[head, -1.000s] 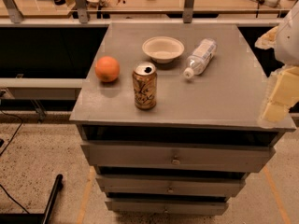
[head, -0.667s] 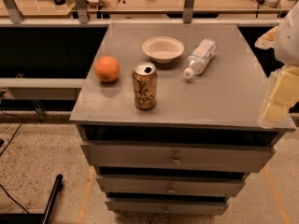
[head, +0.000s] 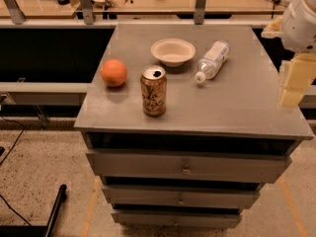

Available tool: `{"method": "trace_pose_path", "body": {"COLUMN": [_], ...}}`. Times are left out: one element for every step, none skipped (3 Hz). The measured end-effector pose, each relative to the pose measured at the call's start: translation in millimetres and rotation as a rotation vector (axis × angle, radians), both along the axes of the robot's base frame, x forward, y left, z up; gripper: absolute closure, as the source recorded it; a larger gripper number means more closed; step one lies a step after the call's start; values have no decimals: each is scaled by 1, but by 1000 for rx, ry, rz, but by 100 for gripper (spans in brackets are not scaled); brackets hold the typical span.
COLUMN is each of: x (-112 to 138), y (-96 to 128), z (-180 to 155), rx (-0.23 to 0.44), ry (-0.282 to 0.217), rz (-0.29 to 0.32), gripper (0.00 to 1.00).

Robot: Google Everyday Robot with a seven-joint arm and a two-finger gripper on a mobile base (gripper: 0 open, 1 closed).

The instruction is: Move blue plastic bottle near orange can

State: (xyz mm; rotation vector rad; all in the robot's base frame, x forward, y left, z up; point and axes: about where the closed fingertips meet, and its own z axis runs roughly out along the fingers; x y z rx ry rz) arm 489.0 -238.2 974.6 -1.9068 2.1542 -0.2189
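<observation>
The blue plastic bottle (head: 213,59) lies on its side on the grey cabinet top (head: 237,102), at the back right, with its white cap pointing toward the front left. The orange can (head: 153,91) stands upright near the front centre-left, its opened silver top showing. The bottle is apart from the can, roughly one bottle length to its right and behind it. My gripper (head: 296,80) hangs at the right edge of the view, over the cabinet's right side, to the right of the bottle and not touching it.
A white paper bowl (head: 173,51) sits just left of the bottle. A round orange fruit (head: 114,72) lies left of the can. The cabinet has several drawers (head: 186,167) below. A shelf with clutter runs behind it.
My gripper has shifted slightly toward the back at the right edge. The bottle, can, bowl and fruit have not moved.
</observation>
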Motion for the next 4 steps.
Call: {"method": "trace_pose_path", "body": {"x": [56,121,151,155], "y": [-15,-14,-17,-13], "z": [1,-6,12,14], "rx": [-115,-189,-221,-263], "ry": [19,18,-65,-89], "rz": [139,282,361,395], "gripper": [0,0,0,0]}}
